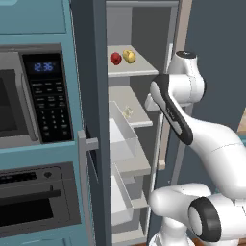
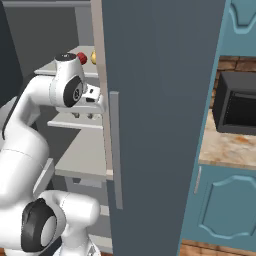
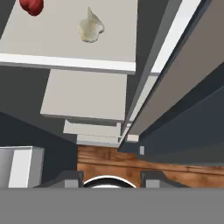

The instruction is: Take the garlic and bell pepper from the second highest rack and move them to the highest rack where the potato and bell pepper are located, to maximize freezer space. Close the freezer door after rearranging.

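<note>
Two items are sitting on the highest rack [image 1: 132,72] of the open freezer: a red bell pepper [image 1: 116,58] and, just beside it on the side farther from the freezer door [image 2: 160,100], a yellowish potato [image 1: 129,56]. One rack below the highest rack, the garlic [image 1: 127,112] is lying on the second highest rack [image 1: 137,117], pale and lumpy. In the hand view the garlic [image 3: 90,27] is resting near a second red bell pepper [image 3: 31,6], which is partly cut off at the picture's edge. The white arm is reaching in beside the freezer door at the level of the second highest rack, and the tool [image 3: 110,177] is looking down past the rack's front edge, apart from the garlic. Its tips are standing spread and are grasping nothing.
</note>
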Controlling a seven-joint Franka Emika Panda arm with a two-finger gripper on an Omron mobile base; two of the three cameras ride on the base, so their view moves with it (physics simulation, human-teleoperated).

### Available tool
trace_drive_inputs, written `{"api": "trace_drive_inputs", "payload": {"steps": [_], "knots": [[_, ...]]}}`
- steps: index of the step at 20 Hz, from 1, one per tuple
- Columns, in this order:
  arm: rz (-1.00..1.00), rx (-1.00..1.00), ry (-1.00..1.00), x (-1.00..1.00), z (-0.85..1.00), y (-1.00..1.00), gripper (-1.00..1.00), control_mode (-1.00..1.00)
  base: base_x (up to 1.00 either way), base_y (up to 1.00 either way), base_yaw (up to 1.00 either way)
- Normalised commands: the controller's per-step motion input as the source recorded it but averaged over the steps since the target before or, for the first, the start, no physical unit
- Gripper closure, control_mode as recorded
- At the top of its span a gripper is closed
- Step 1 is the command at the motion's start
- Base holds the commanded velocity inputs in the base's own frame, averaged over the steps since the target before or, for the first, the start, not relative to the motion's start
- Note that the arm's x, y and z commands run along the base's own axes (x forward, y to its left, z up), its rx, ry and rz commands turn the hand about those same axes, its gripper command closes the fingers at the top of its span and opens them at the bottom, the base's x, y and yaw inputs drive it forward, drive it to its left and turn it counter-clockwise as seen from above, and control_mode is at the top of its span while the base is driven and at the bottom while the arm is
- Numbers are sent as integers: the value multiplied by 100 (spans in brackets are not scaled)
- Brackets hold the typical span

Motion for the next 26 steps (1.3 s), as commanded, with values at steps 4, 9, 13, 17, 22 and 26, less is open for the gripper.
{"api": "trace_drive_inputs", "payload": {"steps": [4,9,13,17,22,26], "knots": [[0,0,-7,-13,0,0,-100,-100,0,0,0],[0,0,-18,-27,-1,1,-100,-100,0,0,0],[0,0,-15,-19,0,0,-100,-100,0,0,0],[0,0,-8,-21,0,0,-100,100,-13,0,0],[0,0,0,0,0,0,-100,100,-68,0,0],[0,0,0,0,0,0,-100,100,-15,19,0]]}}
